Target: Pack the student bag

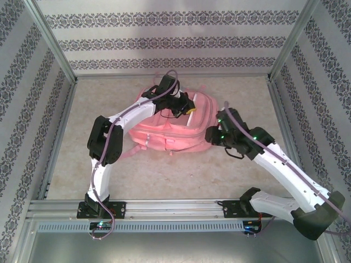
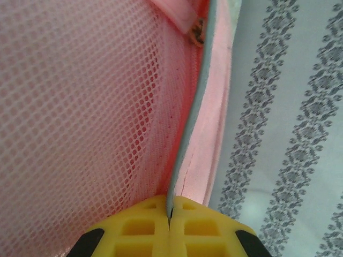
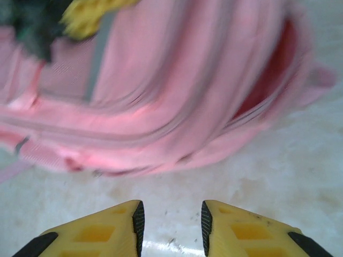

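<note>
The pink student bag [image 1: 170,129] lies flat in the middle of the table. My left gripper [image 1: 189,108] is over its far right part, shut on a grey-edged pink flap [image 2: 187,144] of the bag beside pink mesh lining [image 2: 80,118]. My right gripper [image 1: 211,134] hovers at the bag's right side, open, with bare tabletop between its yellow fingers [image 3: 96,230]. In the right wrist view the bag [image 3: 177,91] fills the upper half, a dark red opening [image 3: 268,80] shows at its right, and the left gripper's yellow tip [image 3: 88,16] sits at top left.
Patterned walls enclose the beige table [image 1: 181,181] on three sides. A metal rail [image 1: 175,208] runs along the near edge with both arm bases. Pink straps [image 1: 131,150] trail from the bag's left end.
</note>
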Controlling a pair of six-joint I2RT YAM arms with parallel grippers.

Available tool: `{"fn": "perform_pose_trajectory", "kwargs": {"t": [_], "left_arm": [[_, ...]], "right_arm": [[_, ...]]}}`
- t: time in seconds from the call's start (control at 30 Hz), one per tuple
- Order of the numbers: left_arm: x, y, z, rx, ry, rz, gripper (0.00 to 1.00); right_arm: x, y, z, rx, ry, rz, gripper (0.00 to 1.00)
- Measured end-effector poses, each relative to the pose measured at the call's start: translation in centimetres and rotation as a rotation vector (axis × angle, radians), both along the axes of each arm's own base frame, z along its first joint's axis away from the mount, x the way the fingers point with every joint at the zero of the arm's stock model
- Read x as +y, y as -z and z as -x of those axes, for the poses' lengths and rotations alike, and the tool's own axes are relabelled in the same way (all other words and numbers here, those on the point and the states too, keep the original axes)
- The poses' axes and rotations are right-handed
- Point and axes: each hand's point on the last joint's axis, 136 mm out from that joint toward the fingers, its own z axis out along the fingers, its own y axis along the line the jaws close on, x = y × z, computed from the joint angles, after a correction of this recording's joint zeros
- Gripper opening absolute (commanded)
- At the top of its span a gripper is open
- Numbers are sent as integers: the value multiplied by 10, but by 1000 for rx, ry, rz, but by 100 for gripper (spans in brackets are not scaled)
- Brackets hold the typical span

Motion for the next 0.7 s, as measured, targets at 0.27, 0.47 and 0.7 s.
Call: {"fn": "perform_pose_trajectory", "kwargs": {"t": [0.27,0.47,0.7], "left_arm": [[-16,-6,-24,-11,-46,85,36],[-11,-7,-19,-33,-31,46,56],[44,-60,17,-120,-85,-122,61]], "right_arm": [[46,50,30,39,-204,62,47],[43,93,49,-67,-265,93,58],[68,116,39,-157,-245,149,62]]}}
